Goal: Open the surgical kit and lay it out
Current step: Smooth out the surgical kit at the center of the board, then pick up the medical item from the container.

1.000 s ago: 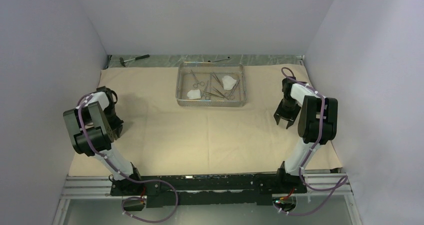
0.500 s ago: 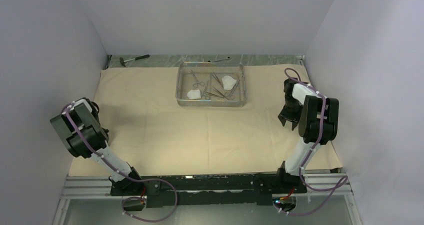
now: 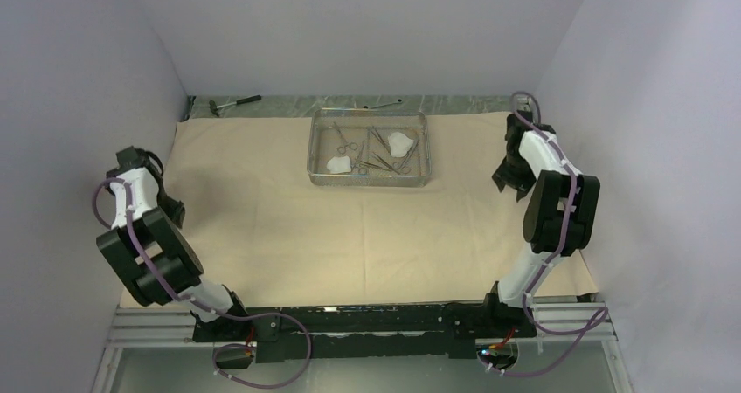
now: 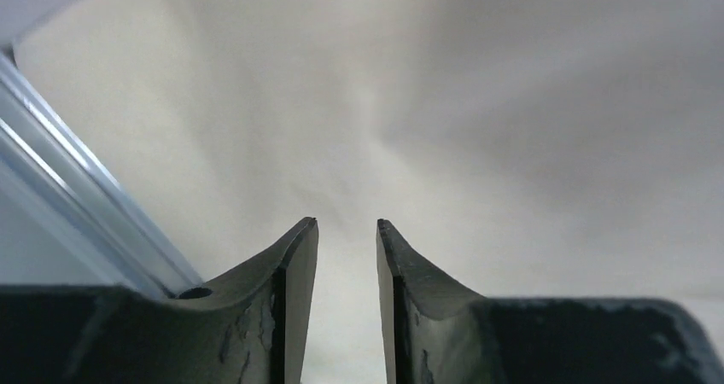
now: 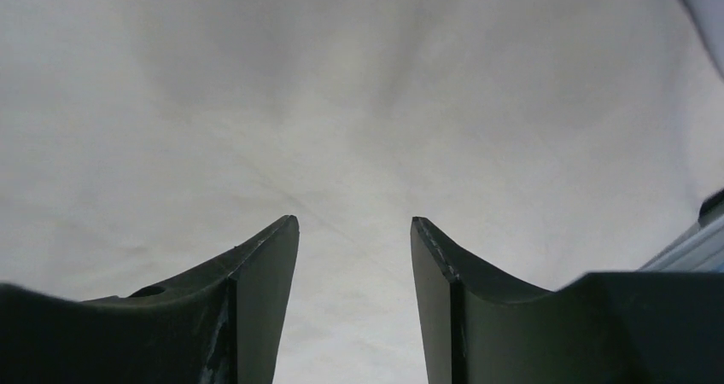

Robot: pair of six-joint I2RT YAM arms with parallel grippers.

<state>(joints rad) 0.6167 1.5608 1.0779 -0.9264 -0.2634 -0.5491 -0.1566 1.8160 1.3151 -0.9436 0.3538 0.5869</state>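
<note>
Our left pincer (image 4: pixel 346 224) has its two fingers a little apart, and nothing is between them. Below it and in front of it lies the tan wrap sheet (image 4: pixel 478 102), spread flat on the desk (image 3: pixel 288 103). A shiny metal rail (image 4: pixel 68 205) runs along the near edge of the desk.

Our right pincer (image 5: pixel 354 220) is spread a bit wider, and it holds nothing too. The same sheet lies under it.

The wire tray (image 3: pixel 313 148) sits on the sheet, between the two pincers but farther back than both. It is well apart from the left pincer and closer to the right one. In the tray we see silver clamps (image 3: pixel 341 135), tweezers (image 3: pixel 377 163) and white gauze pads (image 3: pixel 400 141).

Beyond the tray, off the sheet, lie a hammer (image 3: pixel 234 103) on the left pincer's side and a thin wrench (image 3: pixel 384 105).
</note>
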